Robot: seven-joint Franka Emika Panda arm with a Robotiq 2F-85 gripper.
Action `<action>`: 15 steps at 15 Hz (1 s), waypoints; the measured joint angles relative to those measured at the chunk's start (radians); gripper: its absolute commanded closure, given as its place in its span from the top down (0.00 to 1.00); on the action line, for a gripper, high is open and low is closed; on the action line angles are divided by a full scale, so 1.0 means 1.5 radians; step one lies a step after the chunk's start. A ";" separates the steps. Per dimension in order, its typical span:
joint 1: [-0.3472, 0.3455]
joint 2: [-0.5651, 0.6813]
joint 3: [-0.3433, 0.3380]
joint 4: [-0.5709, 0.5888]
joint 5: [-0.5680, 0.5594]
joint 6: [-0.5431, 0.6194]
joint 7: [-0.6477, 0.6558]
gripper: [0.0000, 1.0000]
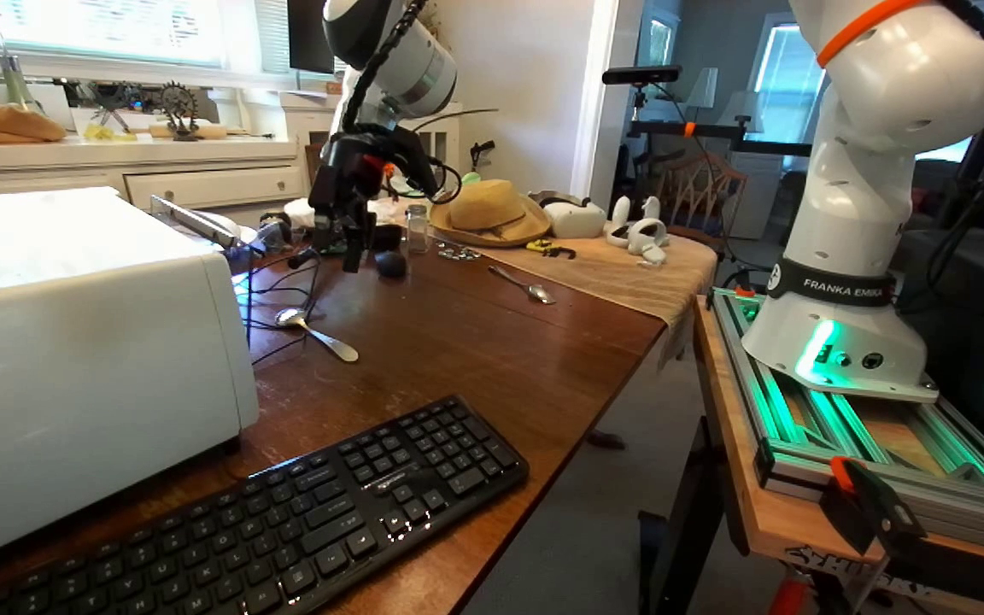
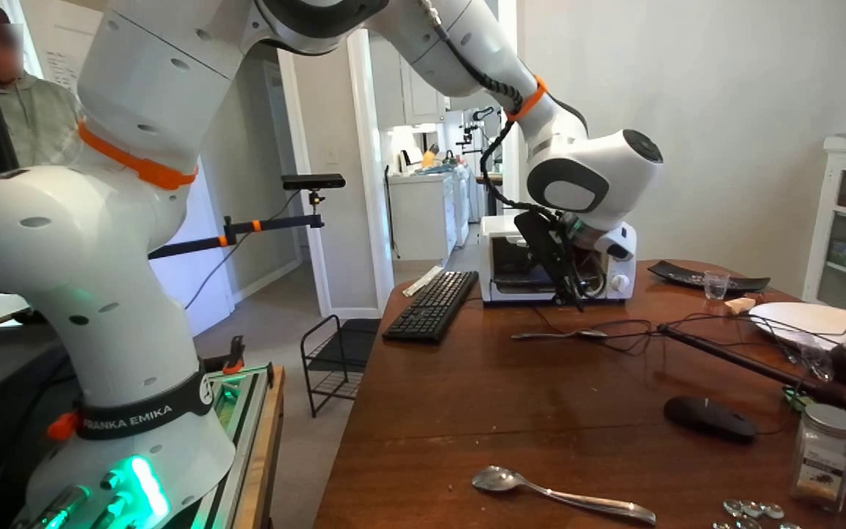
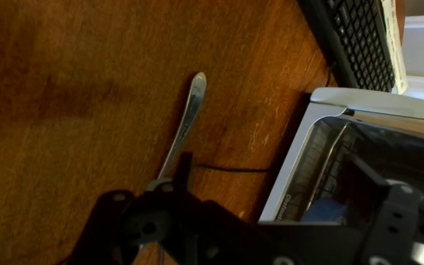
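Here the pincer (image 3: 269, 160), jaws spread and empty, hangs near the oven (image 3: 329, 143) and a spoon (image 3: 193, 105), likely light, stiff and slick, best taken mid-handle.

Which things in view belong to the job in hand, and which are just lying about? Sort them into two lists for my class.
Probably in the job, judging by nearness:
gripper, open and holding nothing
toaster oven
spoon on the table in front of the oven

Apparently just lying about:
keyboard
mouse
second spoon
glass jar
straw hat
VR headset
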 measured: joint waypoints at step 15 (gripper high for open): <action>0.047 0.092 -0.002 0.070 -0.061 0.021 0.259 1.00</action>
